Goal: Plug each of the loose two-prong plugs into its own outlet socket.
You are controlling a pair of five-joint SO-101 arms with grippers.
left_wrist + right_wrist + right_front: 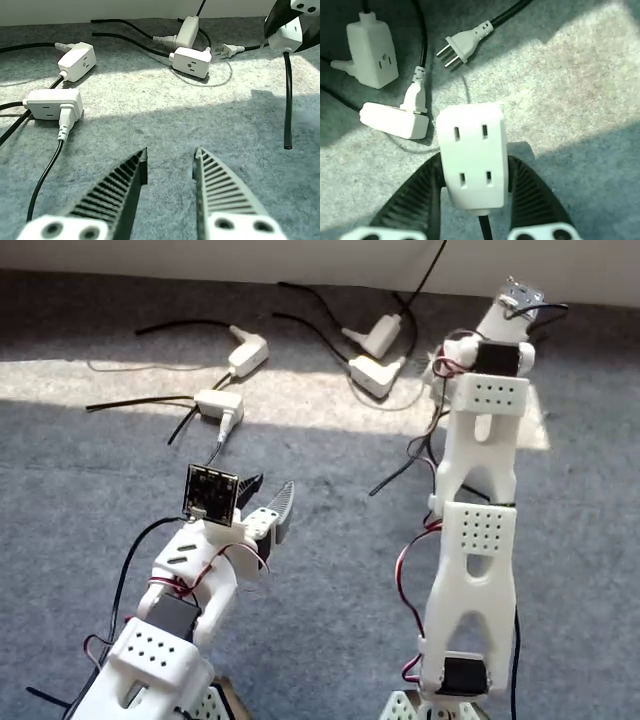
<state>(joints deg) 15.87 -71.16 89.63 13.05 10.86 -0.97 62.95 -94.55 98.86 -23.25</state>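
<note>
step in hand looks like mating a loose plug to a held socket. right gripper [475, 164] has its fingers [417, 200] pinching a white outlet block [472, 145] by its two sides, slots facing the wrist and free, cord hanging below. just past the fingertips, apart from the block, the loose two-prong plug [465, 44] lies on the grey carpet [570, 75], prongs not lined up with those slots. off to one side of the fingers a second block [390, 120] already has a plug [415, 92] in it. a third block [372, 47] sits farther out, can't tell if it's filled. next move, my guess: the other arm has to take that loose plug by its body, turn the prongs at the held slots, square up, push. left gripper [170, 152] hangs low over bare carpet, fingers spread with nothing between, a plugged block [50, 102] ahead and off to one side. left arm is folded short, right arm stretched long toward the cords.
</note>
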